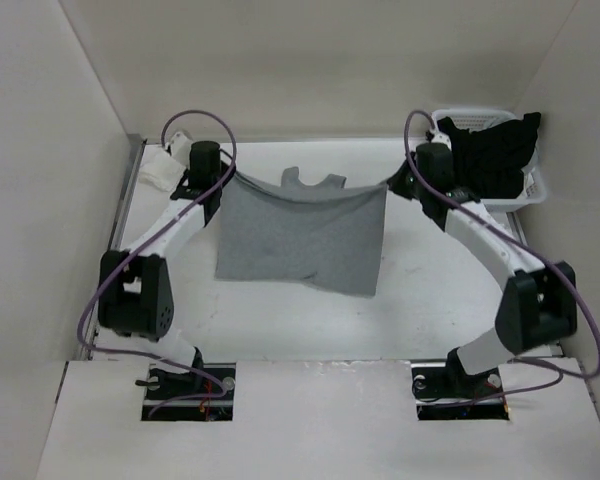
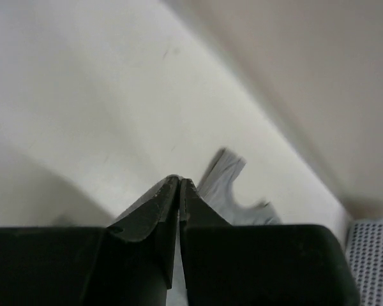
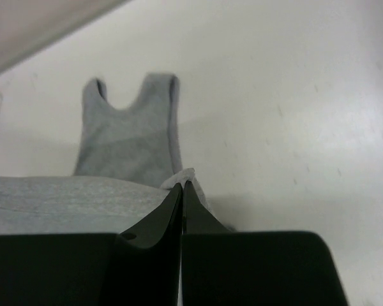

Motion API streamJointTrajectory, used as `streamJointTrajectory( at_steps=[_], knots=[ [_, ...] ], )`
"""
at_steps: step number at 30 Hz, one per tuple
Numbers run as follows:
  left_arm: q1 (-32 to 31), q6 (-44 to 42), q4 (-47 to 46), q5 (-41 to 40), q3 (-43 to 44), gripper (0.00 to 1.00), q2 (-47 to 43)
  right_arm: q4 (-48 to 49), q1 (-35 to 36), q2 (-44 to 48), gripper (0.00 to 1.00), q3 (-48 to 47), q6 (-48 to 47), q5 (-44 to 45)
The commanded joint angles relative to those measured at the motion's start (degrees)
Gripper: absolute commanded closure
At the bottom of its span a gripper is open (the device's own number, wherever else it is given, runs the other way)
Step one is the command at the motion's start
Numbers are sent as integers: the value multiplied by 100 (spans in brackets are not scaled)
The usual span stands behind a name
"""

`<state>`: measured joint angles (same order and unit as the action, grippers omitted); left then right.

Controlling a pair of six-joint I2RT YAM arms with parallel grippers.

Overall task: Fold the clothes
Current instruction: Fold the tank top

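Brightly and evenly lit from overhead in the top view, leaving the white table (image 1: 280,320) close to washed out and only a faint, soft shadow under the near edge of the grey tank top (image 1: 300,235). Somewhat grainy and low in detail there, flattening the black garment (image 1: 495,150) at the far right corner into one dark mass. Softer and blurred in the left wrist view: fuzzy at the top's strap, broadly shaded over the table at lower left, dimmer on the wall (image 2: 319,83) at upper right. Sharper in the right wrist view, with a gentle shadow on the table beside the right gripper's fingers (image 3: 150,223), themselves near-featureless black silhouettes.
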<state>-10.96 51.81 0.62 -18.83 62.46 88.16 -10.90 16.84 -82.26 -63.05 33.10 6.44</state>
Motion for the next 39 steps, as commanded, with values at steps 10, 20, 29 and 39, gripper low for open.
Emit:
streamJointTrajectory(
  at_steps=[10,20,29,39],
  knots=[
    [336,-251,-482,530,862,66,1251,121,-485,-2455,64,-2180,-313,-618],
    [265,312,-1197,730,-3862,71,-2512,1959,912,674,100,2409,548,-64],
    [960,523,-2013,1839,-4330,65,-2138,1854,1537,1932,84,3799,908,393],
    [969,672,-2400,1690,-4066,77,-1064,1854,1537,2056,59,4292,1488,499]
  ],
)
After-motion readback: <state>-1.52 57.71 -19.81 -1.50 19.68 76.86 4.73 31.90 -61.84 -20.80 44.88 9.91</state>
